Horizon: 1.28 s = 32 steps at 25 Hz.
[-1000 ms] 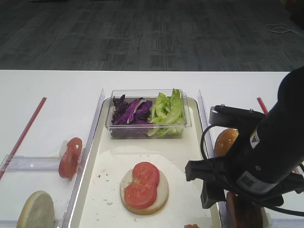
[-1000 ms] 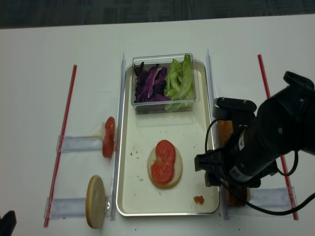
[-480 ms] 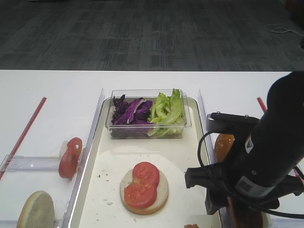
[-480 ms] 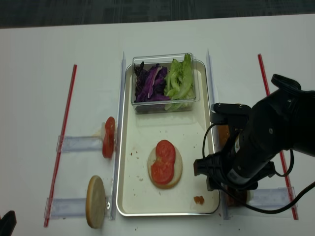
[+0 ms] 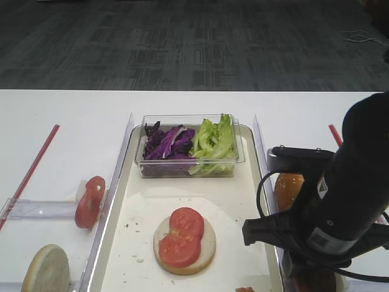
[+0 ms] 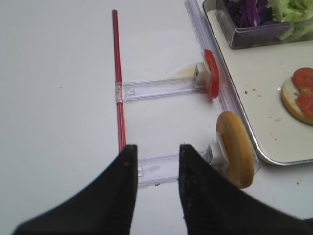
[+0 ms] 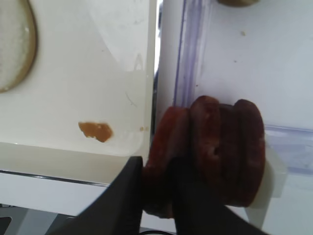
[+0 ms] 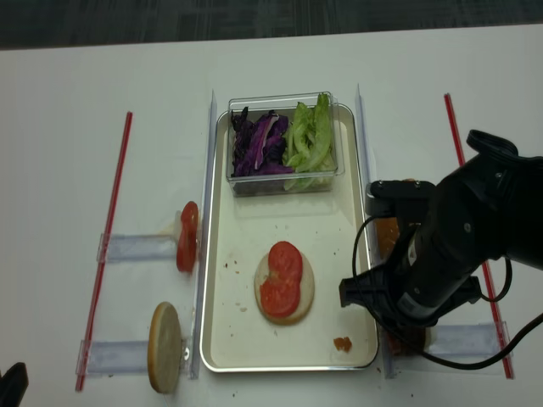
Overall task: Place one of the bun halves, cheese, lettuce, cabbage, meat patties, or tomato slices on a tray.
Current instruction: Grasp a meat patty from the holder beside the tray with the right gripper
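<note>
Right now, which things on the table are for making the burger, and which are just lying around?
For the job:
- tray
- bun half with tomato slices
- meat patties, right fingers closing on one
- lettuce
- cabbage
- spare tomato slices
- spare bun half

Just lying about:
- red strips
- orange crumb

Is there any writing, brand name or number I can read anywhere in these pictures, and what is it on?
No readable text anywhere.
Small white sticker on the black robot arm: too blurred to read.
Nothing printed on the cream-white rectangular tray or clear plastic tub.
</note>
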Motion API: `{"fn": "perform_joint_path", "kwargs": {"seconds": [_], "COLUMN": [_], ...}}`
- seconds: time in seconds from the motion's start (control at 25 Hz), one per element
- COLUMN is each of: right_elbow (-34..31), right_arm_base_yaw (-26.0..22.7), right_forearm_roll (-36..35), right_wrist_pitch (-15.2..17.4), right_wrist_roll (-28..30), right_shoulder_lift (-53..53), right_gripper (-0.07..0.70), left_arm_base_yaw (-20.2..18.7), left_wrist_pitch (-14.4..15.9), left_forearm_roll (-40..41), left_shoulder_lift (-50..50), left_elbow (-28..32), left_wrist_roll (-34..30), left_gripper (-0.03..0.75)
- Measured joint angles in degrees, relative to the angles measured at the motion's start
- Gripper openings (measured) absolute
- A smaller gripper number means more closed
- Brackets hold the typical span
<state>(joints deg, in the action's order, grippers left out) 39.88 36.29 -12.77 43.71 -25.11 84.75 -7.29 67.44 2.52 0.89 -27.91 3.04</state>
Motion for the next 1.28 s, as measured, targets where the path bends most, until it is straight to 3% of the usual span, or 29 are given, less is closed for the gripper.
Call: {"fn": "perform_joint_path", "kwargs": {"seconds": [0.24,0.84,1.28], "right_elbow": [0.0,0.0,1.12], "right_arm_base_yaw": [0.0,0.0,0.0], "right_forearm_roll": [0.92,1.14,0.81], "right_wrist_pitch": [0.71,2.19,5.97], "right_wrist_roll": [-0.57,-1.84,-2.0], "right_shoulder_lift": [0.0,-1.52,-3.53], "right_gripper": [0.121,0.117,0.116], "left_arm_base_yaw": [0.0,0.0,0.0], "left_wrist_pitch": [0.0,0.0,0.0], "left_forearm_roll": [0.0,0.0,0.0], "left_shoulder_lift": [0.0,0.0,0.0], "left_elbow": [0.0,0.0,0.0], "left_wrist_roll": [0.0,0.0,0.0], "left_gripper": [0.197,0.197,0.197]}}
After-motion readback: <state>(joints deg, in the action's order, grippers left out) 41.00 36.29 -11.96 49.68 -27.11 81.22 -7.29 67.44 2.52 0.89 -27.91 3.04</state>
